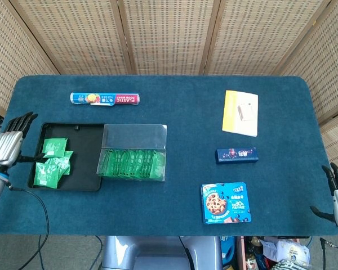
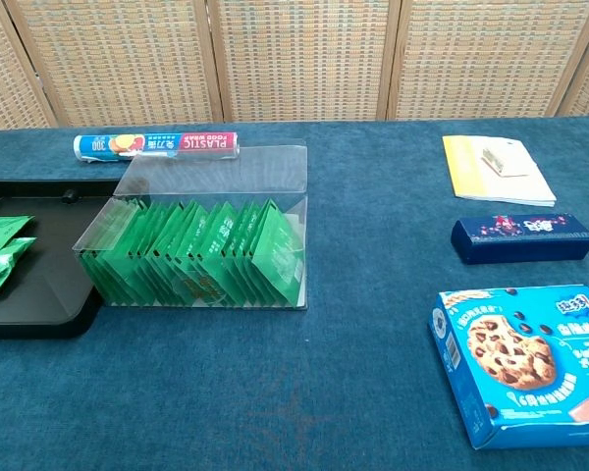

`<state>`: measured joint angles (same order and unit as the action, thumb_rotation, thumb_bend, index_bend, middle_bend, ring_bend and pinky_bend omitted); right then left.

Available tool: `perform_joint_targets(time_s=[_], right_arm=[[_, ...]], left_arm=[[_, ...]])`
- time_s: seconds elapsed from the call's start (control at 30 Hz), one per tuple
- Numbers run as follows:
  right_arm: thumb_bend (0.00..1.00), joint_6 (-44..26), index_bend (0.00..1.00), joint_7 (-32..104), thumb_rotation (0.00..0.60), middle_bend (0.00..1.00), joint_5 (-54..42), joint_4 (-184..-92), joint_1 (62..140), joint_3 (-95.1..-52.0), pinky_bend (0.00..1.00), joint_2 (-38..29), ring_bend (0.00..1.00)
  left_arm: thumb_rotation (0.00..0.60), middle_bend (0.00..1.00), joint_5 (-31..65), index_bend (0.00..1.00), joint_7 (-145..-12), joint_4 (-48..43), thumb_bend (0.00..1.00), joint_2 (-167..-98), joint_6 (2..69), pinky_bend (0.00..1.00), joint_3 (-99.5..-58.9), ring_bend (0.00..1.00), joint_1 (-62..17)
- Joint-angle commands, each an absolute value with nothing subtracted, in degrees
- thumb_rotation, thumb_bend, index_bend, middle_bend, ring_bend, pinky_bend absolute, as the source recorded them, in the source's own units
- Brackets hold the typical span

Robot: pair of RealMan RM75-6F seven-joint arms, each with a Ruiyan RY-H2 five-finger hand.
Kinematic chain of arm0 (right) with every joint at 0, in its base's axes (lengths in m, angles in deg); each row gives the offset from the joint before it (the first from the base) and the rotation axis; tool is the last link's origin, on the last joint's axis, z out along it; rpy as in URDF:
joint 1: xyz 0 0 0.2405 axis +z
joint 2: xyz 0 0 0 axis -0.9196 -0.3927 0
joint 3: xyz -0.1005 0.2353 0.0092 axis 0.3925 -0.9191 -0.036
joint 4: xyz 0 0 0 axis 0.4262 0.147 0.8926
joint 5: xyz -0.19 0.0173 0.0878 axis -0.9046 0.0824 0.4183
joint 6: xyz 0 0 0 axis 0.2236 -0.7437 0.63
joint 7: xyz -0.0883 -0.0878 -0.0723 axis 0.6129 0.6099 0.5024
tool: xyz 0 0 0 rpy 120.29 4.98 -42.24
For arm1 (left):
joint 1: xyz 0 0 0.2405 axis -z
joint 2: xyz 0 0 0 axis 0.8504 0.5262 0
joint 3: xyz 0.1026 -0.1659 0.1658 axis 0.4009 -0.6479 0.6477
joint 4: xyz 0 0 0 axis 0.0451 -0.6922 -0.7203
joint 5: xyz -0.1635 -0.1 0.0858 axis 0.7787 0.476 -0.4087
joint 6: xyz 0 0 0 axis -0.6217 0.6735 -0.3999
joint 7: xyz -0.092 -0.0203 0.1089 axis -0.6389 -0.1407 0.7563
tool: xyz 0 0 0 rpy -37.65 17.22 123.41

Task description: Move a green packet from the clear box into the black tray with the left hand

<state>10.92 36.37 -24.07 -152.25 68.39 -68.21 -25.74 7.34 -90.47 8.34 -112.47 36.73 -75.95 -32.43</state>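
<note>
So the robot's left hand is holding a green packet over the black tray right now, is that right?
Not quite. The head view shows the left hand empty, fingers apart, beside the black tray, off its left edge. The green packets already lie in the tray.

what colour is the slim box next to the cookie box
Dark navy blue slim box with small coloured print; clearest in the chest view.
</note>
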Motion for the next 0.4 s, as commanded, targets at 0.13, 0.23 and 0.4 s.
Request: perform_joint_targets(time_s=[0.13,0.23,0.4], right_arm=[[0.0,12.55,0.0,35.95,0.6,0.0,-25.47,-152.16,67.98,-68.2,0.0,-25.67,0.0],[0.0,13.16,0.0,35.58,0.6,0.0,-25.91,-152.33,67.8,-68.19,0.0,-25.86,0.0],[0.0,13.83,0.0,35.26,0.6,0.0,-26.3,-152.44,67.7,-68.36,0.0,-26.13,0.0]], left_arm=[[0.6,0.0,8.03,0.0,-80.93,14.7,0.2,-113.95,46.43,0.0,-74.37,0.0,-39.42],[0.6,0.0,7.81,0.0,-77.44,16.79,0.2,-114.7,48.92,0.0,-73.74,0.0,-41.22],[0.6,0.0,6.05,0.0,-75.2,18.84,0.2,-114.2,52.3,0.0,-74.21,0.0,-42.79]])
